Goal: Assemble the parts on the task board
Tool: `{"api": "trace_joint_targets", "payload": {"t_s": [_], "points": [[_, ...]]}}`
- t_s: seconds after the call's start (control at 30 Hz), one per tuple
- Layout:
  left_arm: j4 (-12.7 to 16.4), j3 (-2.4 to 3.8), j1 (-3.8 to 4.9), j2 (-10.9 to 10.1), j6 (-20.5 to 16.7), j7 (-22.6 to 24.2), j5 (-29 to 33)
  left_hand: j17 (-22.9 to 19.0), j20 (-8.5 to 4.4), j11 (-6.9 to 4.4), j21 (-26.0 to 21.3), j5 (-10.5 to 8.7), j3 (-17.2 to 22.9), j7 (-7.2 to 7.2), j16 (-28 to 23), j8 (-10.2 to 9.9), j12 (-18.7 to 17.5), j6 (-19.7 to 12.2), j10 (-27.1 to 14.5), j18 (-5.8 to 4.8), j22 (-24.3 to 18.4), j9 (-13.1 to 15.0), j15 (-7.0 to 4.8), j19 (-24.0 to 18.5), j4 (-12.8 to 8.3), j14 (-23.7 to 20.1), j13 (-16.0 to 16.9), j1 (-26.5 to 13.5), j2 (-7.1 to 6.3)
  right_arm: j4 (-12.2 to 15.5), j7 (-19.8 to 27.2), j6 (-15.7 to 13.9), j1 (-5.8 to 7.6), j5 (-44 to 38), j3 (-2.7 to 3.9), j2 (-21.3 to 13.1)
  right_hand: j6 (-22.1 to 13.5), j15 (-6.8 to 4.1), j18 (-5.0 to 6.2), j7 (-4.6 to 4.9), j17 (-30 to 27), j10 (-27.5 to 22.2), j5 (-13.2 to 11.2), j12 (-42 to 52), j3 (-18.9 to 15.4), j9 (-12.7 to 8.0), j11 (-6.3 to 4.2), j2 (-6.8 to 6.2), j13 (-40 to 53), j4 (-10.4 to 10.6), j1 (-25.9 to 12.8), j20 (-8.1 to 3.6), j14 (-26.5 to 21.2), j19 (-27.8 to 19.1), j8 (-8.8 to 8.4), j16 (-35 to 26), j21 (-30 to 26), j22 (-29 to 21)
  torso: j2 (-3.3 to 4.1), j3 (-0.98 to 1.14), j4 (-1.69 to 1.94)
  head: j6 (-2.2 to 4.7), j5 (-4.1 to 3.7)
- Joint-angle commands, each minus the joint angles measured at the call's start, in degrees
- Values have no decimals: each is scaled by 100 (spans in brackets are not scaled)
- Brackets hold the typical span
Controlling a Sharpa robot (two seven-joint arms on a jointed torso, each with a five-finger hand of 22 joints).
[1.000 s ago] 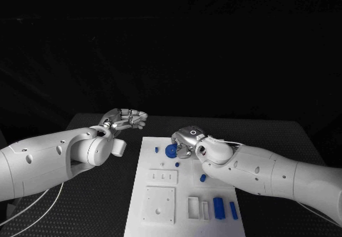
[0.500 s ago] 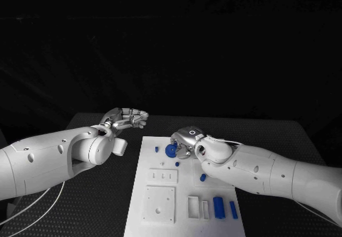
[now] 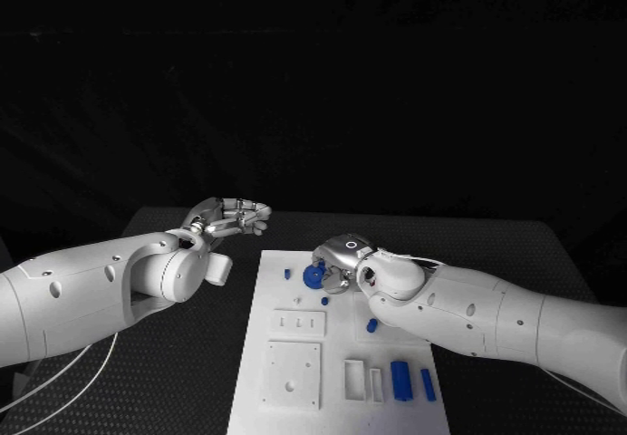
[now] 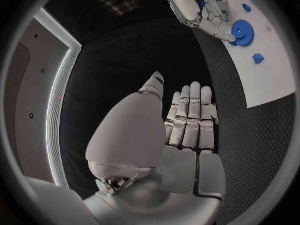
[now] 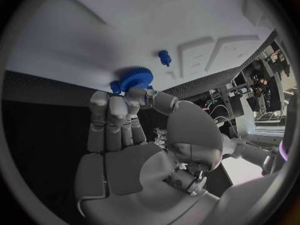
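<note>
The white task board [image 3: 392, 349] lies in the middle of the black table. A blue gear [image 3: 313, 276] sits at the board's far end. My right hand [image 3: 342, 263] is on it and pinches its rim between thumb and fingertips [image 5: 117, 101]. The gear [image 5: 134, 78] rests against the board [image 5: 125, 30], with a small blue peg [image 5: 164, 57] beyond it. My left hand [image 3: 229, 217] hovers over the table to the left of the board's far corner and holds nothing. Its fingers [image 4: 190, 115] lie side by side, apart from the thumb. The gear [image 4: 242, 32] also shows under the right hand's fingers [image 4: 212, 20].
Loose blue parts lie on the board: a small peg [image 3: 287, 273], another [image 3: 325, 301], a stub [image 3: 372, 326], a block [image 3: 401, 381] and a thin bar [image 3: 428, 385]. Raised white sockets [image 3: 293, 373] take up the board's near left. Black table [image 3: 183, 362] flanks it.
The right hand has edged slightly over the gear, which stays in place. The left hand has not moved.
</note>
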Motion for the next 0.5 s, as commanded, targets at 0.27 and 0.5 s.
{"api": "trace_joint_targets", "payload": {"t_s": [0.27,0.5], "points": [[19,6,12,-8,65,44,-17,9,6,36,-26,-3,-41,29,-40,-32,-25,-25,-18,47,86,-6,12,25,0,27,-7,14,35,62,44,244,-43,-27,-29,-120,19,-33,180,22,6,-36,68,31,-35,9,9,82,10,-36,-11,4,-27,-43,39,1,-14,15,-2,3,-6,-3,5],[14,5,12,-17,67,46,-17,10,6,36,-26,-2,-41,29,-40,-32,-25,-26,-18,47,86,-6,12,25,-1,27,-7,17,34,88,11,170,-59,-57,-29,-219,24,-31,180,25,6,-36,65,35,-32,11,12,89,11,-45,-13,5,-27,-44,44,4,-12,17,1,5,-2,-6,8]]}}
